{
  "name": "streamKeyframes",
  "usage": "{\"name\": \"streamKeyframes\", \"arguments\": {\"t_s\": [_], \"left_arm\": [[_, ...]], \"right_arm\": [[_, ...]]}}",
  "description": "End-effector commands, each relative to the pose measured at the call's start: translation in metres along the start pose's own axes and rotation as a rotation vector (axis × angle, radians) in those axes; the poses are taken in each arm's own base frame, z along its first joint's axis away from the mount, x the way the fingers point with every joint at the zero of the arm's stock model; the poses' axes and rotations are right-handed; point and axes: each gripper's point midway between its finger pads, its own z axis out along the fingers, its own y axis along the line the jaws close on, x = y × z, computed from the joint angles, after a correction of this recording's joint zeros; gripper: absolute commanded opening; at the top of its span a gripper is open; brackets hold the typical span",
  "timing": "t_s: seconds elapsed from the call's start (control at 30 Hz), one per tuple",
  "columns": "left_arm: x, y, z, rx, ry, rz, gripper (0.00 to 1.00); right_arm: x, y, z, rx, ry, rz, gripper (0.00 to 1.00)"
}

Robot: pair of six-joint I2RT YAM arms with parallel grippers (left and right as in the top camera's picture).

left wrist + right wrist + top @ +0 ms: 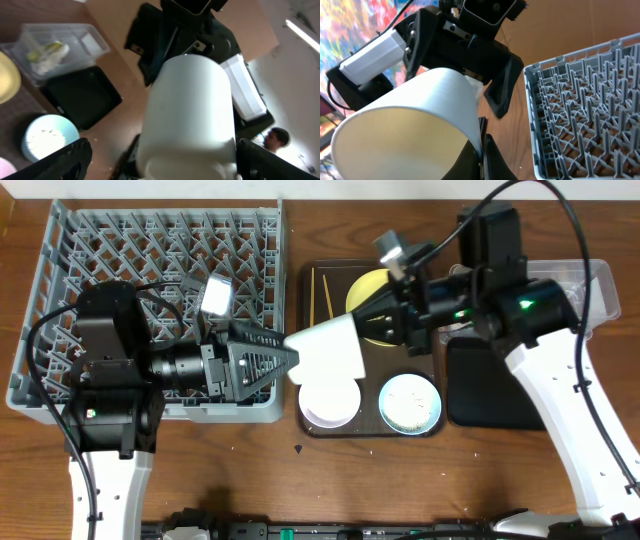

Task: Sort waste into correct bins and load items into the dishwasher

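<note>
One white cup, rim pinched by right jaws, left jaws spread wide.

Left arm: we log it reaching rightward, with the left gripper spread wide.
Right arm: reaching leftward (elbow bent), with the right gripper pinched on the rim of a white cup.
We note the grippers face each other.

No legible text, brand, number or sign in any view; blank white tapered cup between fingers.
</note>
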Motion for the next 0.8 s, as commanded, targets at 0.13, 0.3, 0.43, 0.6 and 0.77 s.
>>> {"name": "streamKeyframes", "arguments": {"t_s": [0.13, 0.3, 0.43, 0.6, 0.77], "left_arm": [[0.011, -0.023, 0.009, 0.098, 0.072, 0.014, 0.84], [0.016, -0.027, 0.014, 0.116, 0.096, 0.016, 0.74], [0.016, -0.026, 0.014, 0.113, 0.094, 0.016, 0.7], [0.013, -0.022, 0.014, 0.087, 0.08, 0.028, 0.69], [0.001, 0.002, 0.015, -0.055, 0.011, 0.023, 0.56]], "right_arm": [[-0.003, 0.006, 0.029, -0.005, 0.034, -0.045, 0.01], [-0.006, -0.008, 0.035, 0.083, 0.037, 0.007, 0.01], [-0.006, -0.008, 0.035, 0.085, 0.038, 0.008, 0.01], [-0.004, -0.008, 0.034, 0.086, 0.04, 0.018, 0.05], [-0.006, -0.016, 0.027, 0.127, 0.032, 0.02, 0.64]]}}
